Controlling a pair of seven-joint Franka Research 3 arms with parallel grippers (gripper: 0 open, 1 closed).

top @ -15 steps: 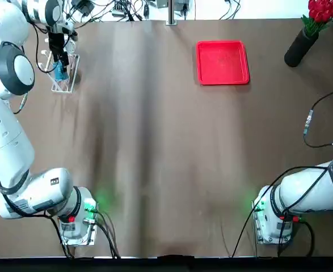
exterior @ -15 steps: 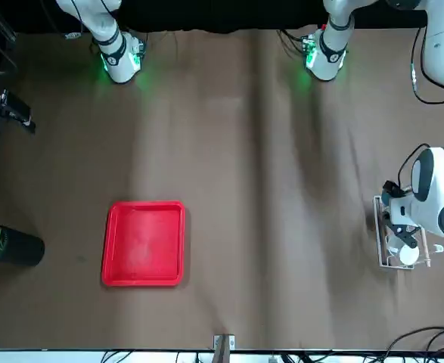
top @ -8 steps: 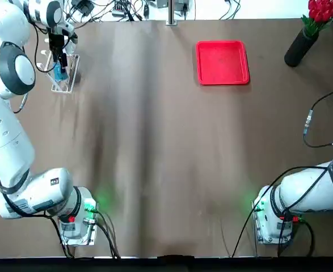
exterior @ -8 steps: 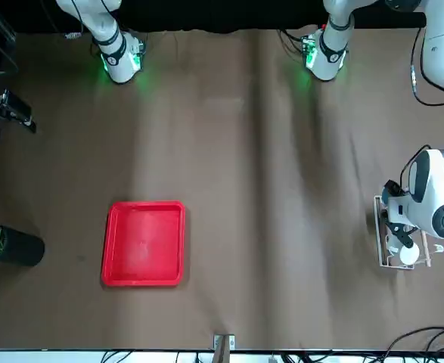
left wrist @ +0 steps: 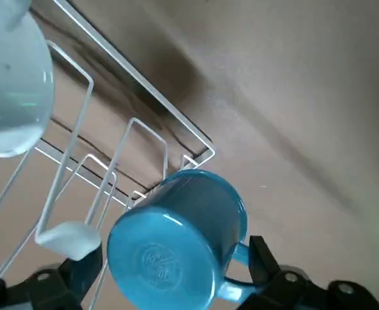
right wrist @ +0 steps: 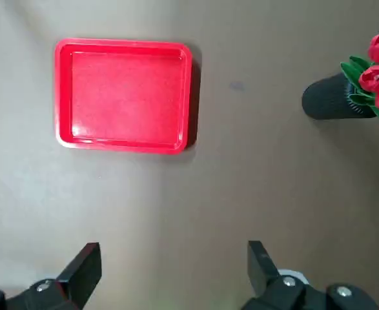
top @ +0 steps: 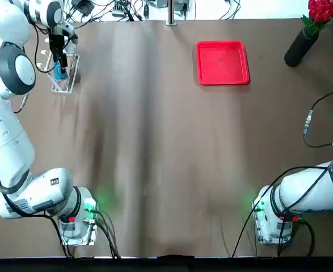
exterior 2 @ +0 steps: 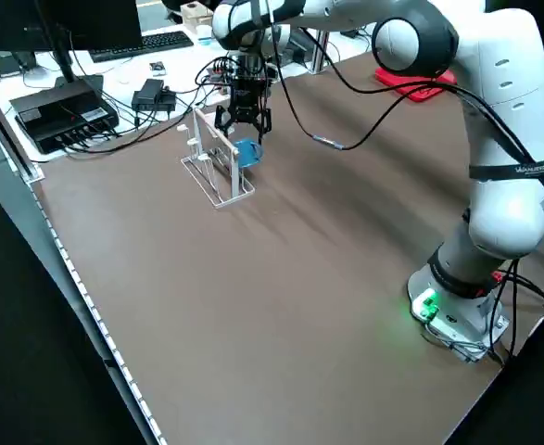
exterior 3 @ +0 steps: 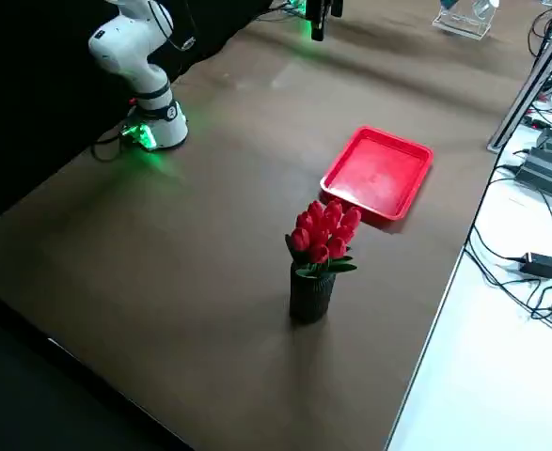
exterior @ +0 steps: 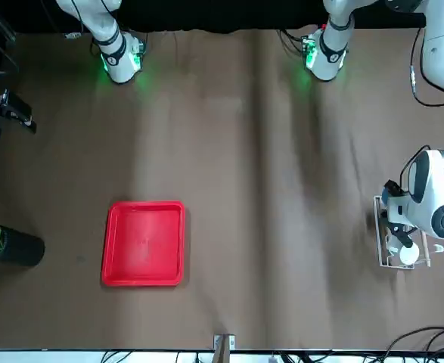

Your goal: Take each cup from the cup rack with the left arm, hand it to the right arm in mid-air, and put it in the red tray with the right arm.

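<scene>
The left end effector [left wrist: 176, 252] is over the silvery wire cup rack [left wrist: 135, 75], its two black fingers spread on either side of the small blue mug [left wrist: 176, 242]. The mug's handle reaches toward one fingertip; whether they touch, I cannot tell. The blue mug is at the rack, tipped so its round base faces the wrist camera. Just beside it, also at the rack, is the small white mug [left wrist: 11, 90].

Well apart across the table [top: 155, 141], the flat bright red square plastic tray [top: 223, 63] lies with nothing in it. The right end effector [right wrist: 175, 247] is idle at the robot's right side of the table, fingers spread. Beyond the tray, near the table's far right corner, stands a black ribbed vase [top: 300, 49] of red flowers [top: 323, 10].
</scene>
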